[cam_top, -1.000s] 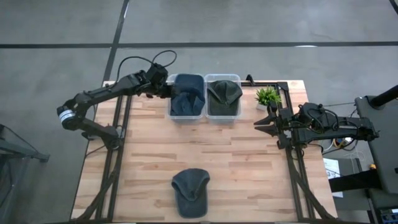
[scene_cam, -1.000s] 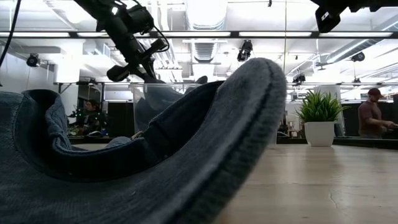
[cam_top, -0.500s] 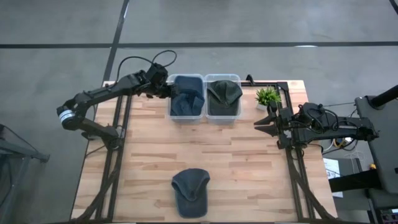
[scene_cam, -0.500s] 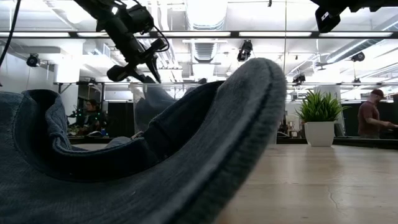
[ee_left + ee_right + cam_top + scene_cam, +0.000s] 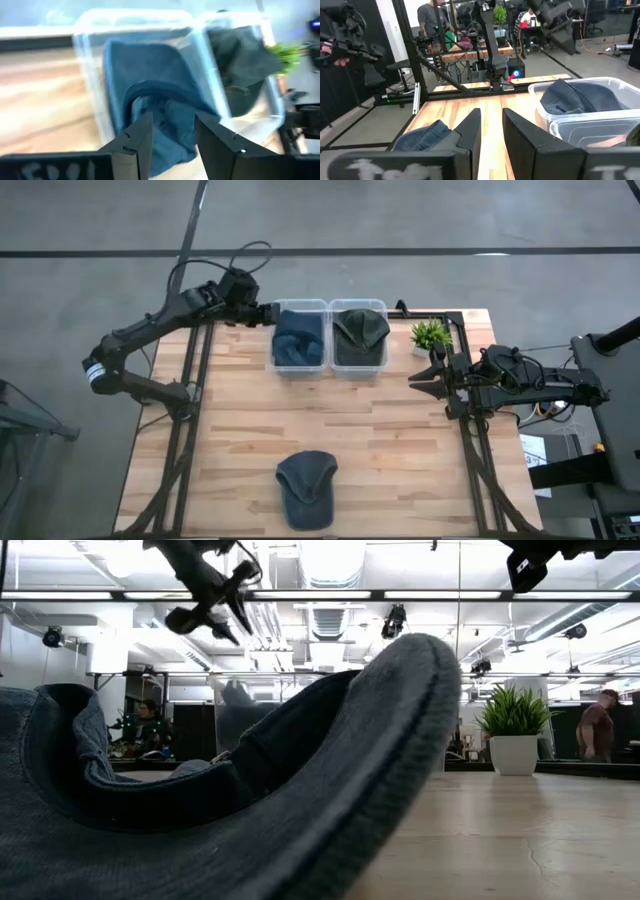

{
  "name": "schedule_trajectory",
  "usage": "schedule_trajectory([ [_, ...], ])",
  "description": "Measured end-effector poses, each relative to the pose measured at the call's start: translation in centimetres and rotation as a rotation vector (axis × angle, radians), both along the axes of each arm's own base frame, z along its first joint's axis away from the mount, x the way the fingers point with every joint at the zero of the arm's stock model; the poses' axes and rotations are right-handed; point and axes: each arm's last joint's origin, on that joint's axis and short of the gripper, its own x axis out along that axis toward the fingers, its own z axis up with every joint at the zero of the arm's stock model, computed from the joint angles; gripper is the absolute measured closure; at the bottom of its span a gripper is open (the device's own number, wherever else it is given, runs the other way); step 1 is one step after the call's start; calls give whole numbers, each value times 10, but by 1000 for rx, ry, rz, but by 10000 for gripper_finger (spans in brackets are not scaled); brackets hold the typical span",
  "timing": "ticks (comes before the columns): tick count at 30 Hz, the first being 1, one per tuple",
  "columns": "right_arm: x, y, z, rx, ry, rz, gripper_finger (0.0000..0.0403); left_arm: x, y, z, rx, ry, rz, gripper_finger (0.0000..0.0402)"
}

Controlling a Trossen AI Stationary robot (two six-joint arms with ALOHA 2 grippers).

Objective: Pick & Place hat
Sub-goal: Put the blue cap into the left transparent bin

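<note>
Three hats show. A blue one (image 5: 298, 338) lies crumpled in the left clear bin (image 5: 277, 368), seen close in the left wrist view (image 5: 155, 90). A dark green hat (image 5: 360, 328) fills the right bin (image 5: 383, 364). A grey-blue cap (image 5: 306, 488) rests crown up on the table near its near edge and fills the low view (image 5: 250, 790). My left gripper (image 5: 264, 313) hangs open above the left bin's left rim (image 5: 172, 132), high in the low view (image 5: 215, 612). My right gripper (image 5: 420, 378) waits open near the table's right edge (image 5: 491, 125).
A small potted plant (image 5: 430, 335) stands at the far right of the table, behind my right gripper. Bare wood (image 5: 250, 410) lies between the bins and the cap. People sit and stand in the room beyond the table (image 5: 598, 725).
My left gripper has risen. The blue hat's raised part, which stood up under the fingers, has sunk down into the bin. My right arm has kept still.
</note>
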Motion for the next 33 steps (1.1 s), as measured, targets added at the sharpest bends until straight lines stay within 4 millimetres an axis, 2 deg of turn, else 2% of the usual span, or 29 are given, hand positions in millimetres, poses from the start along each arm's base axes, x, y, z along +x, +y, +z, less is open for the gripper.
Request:
schedule_trajectory([
  [4, 0, 0, 0, 2, 0, 1, 330, -1, -6, 0, -58, -20, 5, 264],
  [9, 0, 0, 0, 11, 0, 0, 330, 5, -36, 20, -28, -88, -201, 264],
  [14, 0, 0, 0, 18, 0, 0, 330, 10, -98, 41, 4, -181, -626, 264],
  [20, 0, 0, 0, 12, 0, 0, 330, 13, -175, 40, -43, -185, -761, 264],
  [26, 0, 0, 0, 4, 1, 0, 330, 15, -235, 26, -141, -145, -706, 264],
  [30, 0, 0, 0, 3, 1, 0, 330, 21, -260, 13, -258, -124, -532, 264],
  [33, 0, 0, 0, 3, 3, 0, 330, 30, -274, -5, -382, -81, -407, 264],
])
